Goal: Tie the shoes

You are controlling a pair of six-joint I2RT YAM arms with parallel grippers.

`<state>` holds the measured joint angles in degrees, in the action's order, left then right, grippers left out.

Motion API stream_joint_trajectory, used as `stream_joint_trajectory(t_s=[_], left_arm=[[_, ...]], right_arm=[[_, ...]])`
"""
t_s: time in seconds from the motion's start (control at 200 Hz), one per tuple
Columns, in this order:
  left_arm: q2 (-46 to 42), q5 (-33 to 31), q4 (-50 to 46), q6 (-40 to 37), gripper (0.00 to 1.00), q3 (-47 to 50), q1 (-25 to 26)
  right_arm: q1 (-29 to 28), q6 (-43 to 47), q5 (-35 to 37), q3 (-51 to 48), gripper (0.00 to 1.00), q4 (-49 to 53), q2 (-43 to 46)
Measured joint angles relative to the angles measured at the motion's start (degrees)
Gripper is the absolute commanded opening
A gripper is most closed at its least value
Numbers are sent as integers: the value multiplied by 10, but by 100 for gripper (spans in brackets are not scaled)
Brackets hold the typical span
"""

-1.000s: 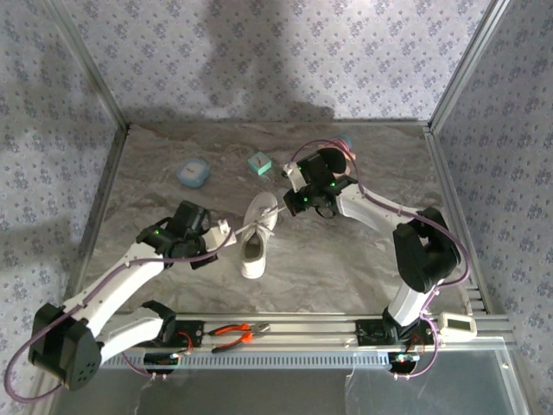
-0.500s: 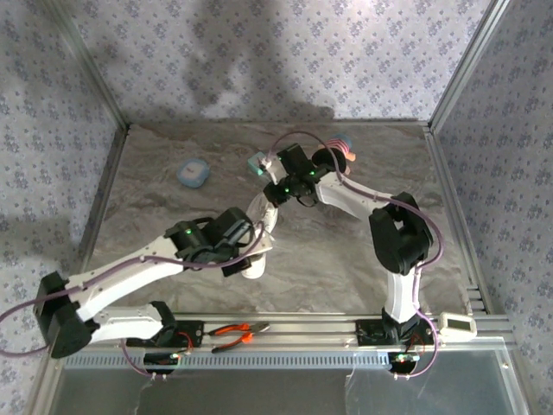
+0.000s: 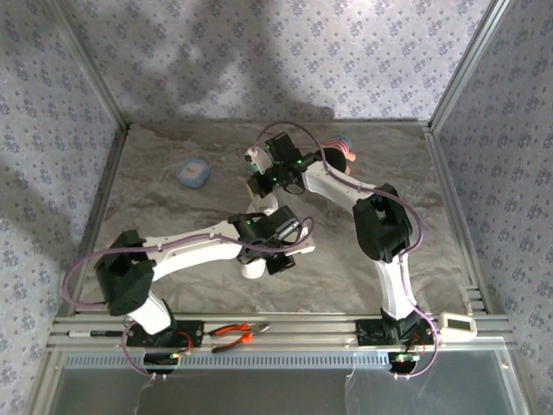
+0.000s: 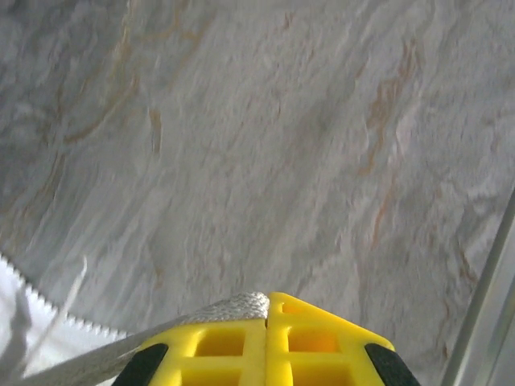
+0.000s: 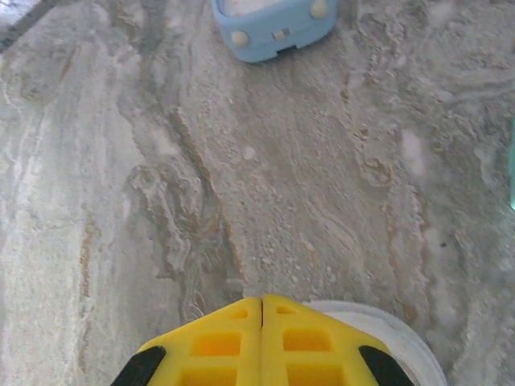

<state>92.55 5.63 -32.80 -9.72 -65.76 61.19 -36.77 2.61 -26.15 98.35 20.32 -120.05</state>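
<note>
The white shoe (image 3: 263,206) lies mid-table, largely covered by my left arm; its heel (image 3: 251,270) shows below the arm. My left gripper (image 3: 299,251) is just right of the shoe, with its yellow fingers shut on a white lace (image 4: 237,306). That lace runs back to the lower left towards the shoe's edge (image 4: 24,338). My right gripper (image 3: 253,158) is behind the shoe, pointing left. It (image 5: 262,302) is shut, with no lace visible between the tips. A white rounded edge (image 5: 390,328) shows under its fingers.
A light blue case (image 3: 193,173) (image 5: 273,24) lies at the back left. A dark round object with a pink and blue rim (image 3: 346,149) sits at the back right. Red-handled pliers (image 3: 238,331) rest on the front rail. Metal frame posts and patterned walls enclose the table.
My left arm has swung right across the shoe, carrying its lace to the shoe's right side. My right gripper has moved left and back, over the spot where a teal block stood.
</note>
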Motion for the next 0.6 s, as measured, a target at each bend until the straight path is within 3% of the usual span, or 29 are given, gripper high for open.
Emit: stream_joint_trajectory(t_s=[0.39,0.44,0.52,0.53,0.54,0.55,0.6], left_arm=[[51,17,64,11,2,-18,-1],[51,17,70,12,24,-17,-2],[49,12,80,17,51,-13,-6],[49,12,81,18,63,-12,-6],[47,10,82,14,86,-11,-7],[47,9,84,17,96,-10,-7],[38,-1,88,16,100,-4,-9]], right_arm=[[-7,11,-62,74,0,46,-48],[-8,12,-64,74,1,50,-48],[-9,14,-68,81,23,53,-48],[-8,14,-68,81,26,53,-48],[-8,12,-69,82,28,53,-48],[-8,15,-69,83,30,53,-48],[-8,13,-71,87,41,52,-48]])
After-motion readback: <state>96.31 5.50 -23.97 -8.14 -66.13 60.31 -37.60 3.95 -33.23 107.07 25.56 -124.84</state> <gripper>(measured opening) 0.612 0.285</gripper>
